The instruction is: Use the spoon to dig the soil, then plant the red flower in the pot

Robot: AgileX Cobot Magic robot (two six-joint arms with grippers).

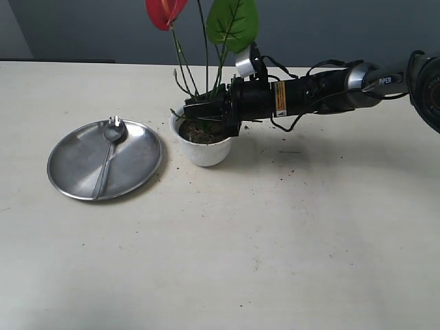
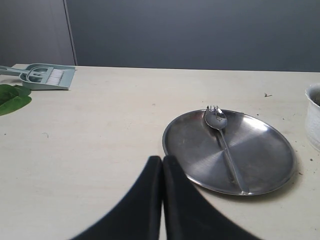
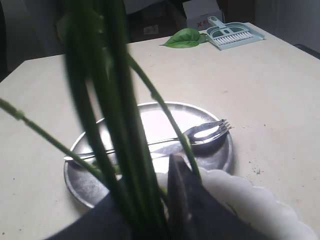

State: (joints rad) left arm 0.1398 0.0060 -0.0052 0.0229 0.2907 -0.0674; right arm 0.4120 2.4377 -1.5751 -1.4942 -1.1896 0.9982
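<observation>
The red flower [image 1: 165,10] stands upright with its green stems [image 1: 206,82] reaching down into the white scalloped pot [image 1: 204,151], where dark soil [image 1: 201,133] shows. My right gripper [image 1: 199,110] comes in from the right, just above the pot's rim, and is shut on the bundle of stems [image 3: 115,125]. One black finger [image 3: 182,195] presses against them beside the pot's rim [image 3: 250,205]. The spoon [image 1: 110,148] lies on a round steel plate [image 1: 75,172] left of the pot. My left gripper [image 2: 162,160] is shut and empty, held back from the plate [image 2: 265,150] and spoon [image 2: 222,140].
A pale green dustpan with a brush [image 2: 47,76] and a loose green leaf [image 2: 12,97] lie far off on the table. Crumbs of soil are scattered on the table right of the pot [image 1: 289,151]. The pot's side [image 2: 314,120] just shows in the left wrist view.
</observation>
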